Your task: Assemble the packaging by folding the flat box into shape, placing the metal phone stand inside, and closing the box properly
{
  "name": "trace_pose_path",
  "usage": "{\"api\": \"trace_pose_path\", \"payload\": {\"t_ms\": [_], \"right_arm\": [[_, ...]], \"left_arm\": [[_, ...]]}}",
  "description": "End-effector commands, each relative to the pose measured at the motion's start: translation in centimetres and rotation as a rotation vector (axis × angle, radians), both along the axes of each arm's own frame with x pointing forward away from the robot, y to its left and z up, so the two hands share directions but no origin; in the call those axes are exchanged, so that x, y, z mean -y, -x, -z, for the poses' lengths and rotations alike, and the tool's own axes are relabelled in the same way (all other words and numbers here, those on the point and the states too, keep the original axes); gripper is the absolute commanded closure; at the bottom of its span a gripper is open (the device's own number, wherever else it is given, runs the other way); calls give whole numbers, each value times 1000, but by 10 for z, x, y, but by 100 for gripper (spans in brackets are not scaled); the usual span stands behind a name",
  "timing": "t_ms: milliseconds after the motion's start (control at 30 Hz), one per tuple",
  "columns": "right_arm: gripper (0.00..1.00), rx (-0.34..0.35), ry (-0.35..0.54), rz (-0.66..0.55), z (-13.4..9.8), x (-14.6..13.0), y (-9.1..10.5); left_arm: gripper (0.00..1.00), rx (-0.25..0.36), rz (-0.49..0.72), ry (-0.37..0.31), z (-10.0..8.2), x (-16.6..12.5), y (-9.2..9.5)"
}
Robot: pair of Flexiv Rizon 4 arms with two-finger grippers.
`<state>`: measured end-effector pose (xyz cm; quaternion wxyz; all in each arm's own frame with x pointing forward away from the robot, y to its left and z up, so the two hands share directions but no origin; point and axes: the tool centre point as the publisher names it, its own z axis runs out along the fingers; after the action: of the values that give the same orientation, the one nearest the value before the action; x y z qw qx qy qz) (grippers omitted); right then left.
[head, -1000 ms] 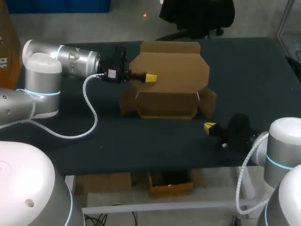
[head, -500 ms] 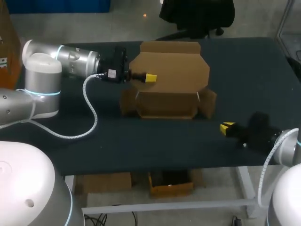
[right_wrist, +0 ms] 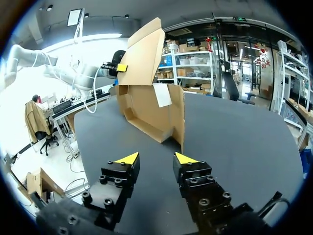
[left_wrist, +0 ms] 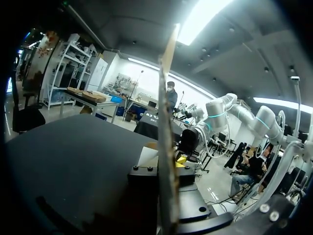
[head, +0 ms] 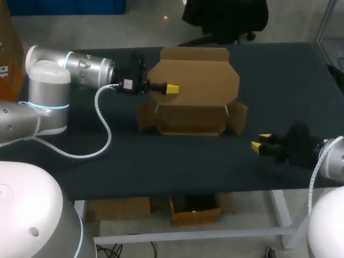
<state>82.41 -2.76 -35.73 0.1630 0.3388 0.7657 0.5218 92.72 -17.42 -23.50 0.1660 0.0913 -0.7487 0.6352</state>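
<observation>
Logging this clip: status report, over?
Left end effector shut on box lid. Right end effector open, empty, short of box. Phone stand not in view.

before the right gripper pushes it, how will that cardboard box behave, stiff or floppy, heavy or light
Probably light: the cardboard box is thin, open card, so a push likely slides it. Its side flaps stand loose and would likely bend first. The left gripper pinches the lid, so it may pivot there rather than slide freely.

Chunky silver-white left arm (head: 70, 70) and right arm (head: 336, 164), pale blue joint rings (head: 48, 106), white coiled cables (head: 105, 129), black screw-studded fingers (right_wrist: 120, 178) tipped yellow.
</observation>
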Motion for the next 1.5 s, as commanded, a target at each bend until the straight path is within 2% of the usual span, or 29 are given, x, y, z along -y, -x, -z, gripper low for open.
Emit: {"api": "trace_pose_path", "payload": {"t_ms": [33,467,867,1233,1500], "right_arm": [[56,-16,13,-12,4,-9,-21],[57,-28,11,-44,16,-20,-55],[58,-22,7,-41,15,-15,-68],[57,-17,17,-60,13,-22,-83],[61,-7,9,-69,11,-26,-95]], "left_arm": [[100,-1,4,1,4,1,-1],[100,-1,4,1,4,1,-1],[100,-1,4,1,4,1,-1],[100,-1,4,1,4,1,-1],[100,-1,4,1,4,1,-1]]}}
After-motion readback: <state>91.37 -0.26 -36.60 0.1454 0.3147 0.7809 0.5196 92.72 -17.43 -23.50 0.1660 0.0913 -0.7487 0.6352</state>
